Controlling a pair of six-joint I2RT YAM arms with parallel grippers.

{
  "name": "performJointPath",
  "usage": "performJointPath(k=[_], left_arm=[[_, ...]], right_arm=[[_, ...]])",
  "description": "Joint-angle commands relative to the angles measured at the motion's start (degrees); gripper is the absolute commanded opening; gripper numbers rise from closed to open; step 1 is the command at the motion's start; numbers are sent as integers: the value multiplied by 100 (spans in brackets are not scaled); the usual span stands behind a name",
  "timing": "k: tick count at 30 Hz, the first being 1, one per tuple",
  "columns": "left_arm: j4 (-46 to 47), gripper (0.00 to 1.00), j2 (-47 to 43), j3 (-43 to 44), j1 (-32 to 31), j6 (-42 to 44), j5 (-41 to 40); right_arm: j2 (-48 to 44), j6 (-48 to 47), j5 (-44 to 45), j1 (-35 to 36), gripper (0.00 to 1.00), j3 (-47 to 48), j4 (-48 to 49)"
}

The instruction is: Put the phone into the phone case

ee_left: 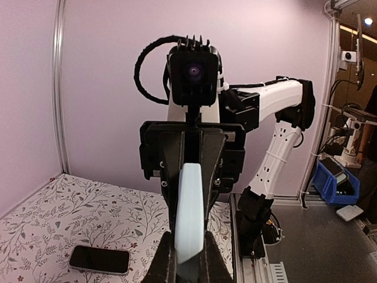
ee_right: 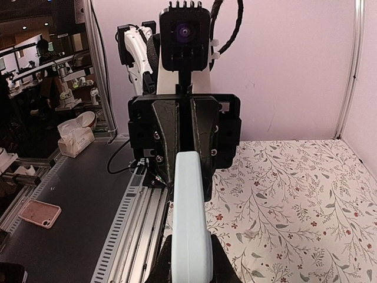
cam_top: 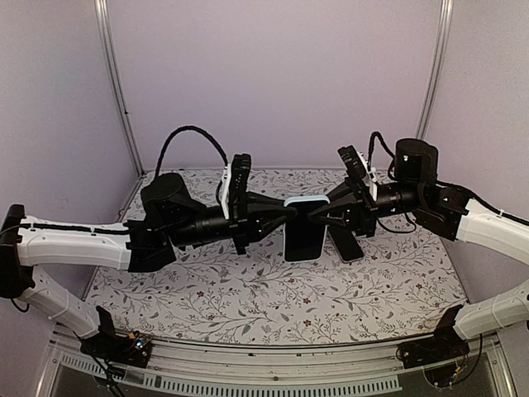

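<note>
The light-blue phone case (cam_top: 306, 201) is held upright in mid-air above the table's middle, its face toward the top camera looking dark. My left gripper (cam_top: 291, 212) and right gripper (cam_top: 324, 210) are both shut on it from opposite sides. In the left wrist view the case (ee_left: 191, 200) stands edge-on between my fingers (ee_left: 164, 247); likewise in the right wrist view, with the case (ee_right: 189, 194) edge-on. The dark phone (cam_top: 347, 244) lies flat on the floral cloth just right of the case, and it also shows in the left wrist view (ee_left: 99, 259).
A floral cloth (cam_top: 248, 289) covers the table, with pink walls behind and at both sides. A metal rail (cam_top: 273, 382) runs along the near edge. Off the table are a blue bin (ee_left: 336, 183), a tissue box (ee_right: 75, 137) and a pink phone (ee_right: 40, 212).
</note>
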Motion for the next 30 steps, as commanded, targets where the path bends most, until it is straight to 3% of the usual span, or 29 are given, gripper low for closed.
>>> performJointPath(k=[1, 2, 3, 4, 5, 6, 10, 16, 19, 20, 21, 22, 26, 28, 29, 30], left_arm=[[62, 0, 115, 8, 28, -108, 115], [85, 17, 74, -47, 27, -110, 124], [113, 43, 29, -111, 34, -107, 117], [141, 63, -15, -184, 36, -82, 132], [150, 77, -45, -243, 36, -46, 186], [154, 79, -53, -296, 36, -23, 241], [160, 78, 109, -383, 36, 25, 563], [347, 65, 436, -424, 28, 61, 587], [340, 41, 622, -287, 19, 41, 559], [343, 28, 668, -254, 19, 43, 557], [359, 7, 693, -234, 12, 25, 534], [400, 0, 701, -247, 10, -28, 480], [610, 0, 629, -392, 10, -71, 439], [562, 36, 602, -404, 10, -46, 494], [549, 49, 616, -412, 10, -26, 540], [513, 54, 633, -407, 7, 4, 569]], right_arm=[[-221, -97, 42, 33, 0, 228, 244], [-239, -105, 115, 25, 0, 216, 248], [-262, -103, 187, 18, 0, 218, 252], [-273, -92, 231, -13, 0, 226, 264], [-292, -50, 281, -42, 0, 237, 290], [-298, 13, 315, -56, 0, 262, 329], [-329, 135, 185, -64, 0, 345, 448], [-402, 262, -32, -71, 0, 378, 606], [-425, 317, -57, -64, 0, 386, 643], [-433, 322, -54, -66, 0, 387, 648], [-428, 327, -41, -64, 0, 388, 648], [-448, 331, -29, -64, 0, 386, 648], [-521, 299, 41, -68, 0, 380, 657], [-561, 271, 52, -71, 0, 379, 657], [-583, 256, 53, -72, 0, 385, 657], [-595, 248, 45, -72, 0, 401, 657]])
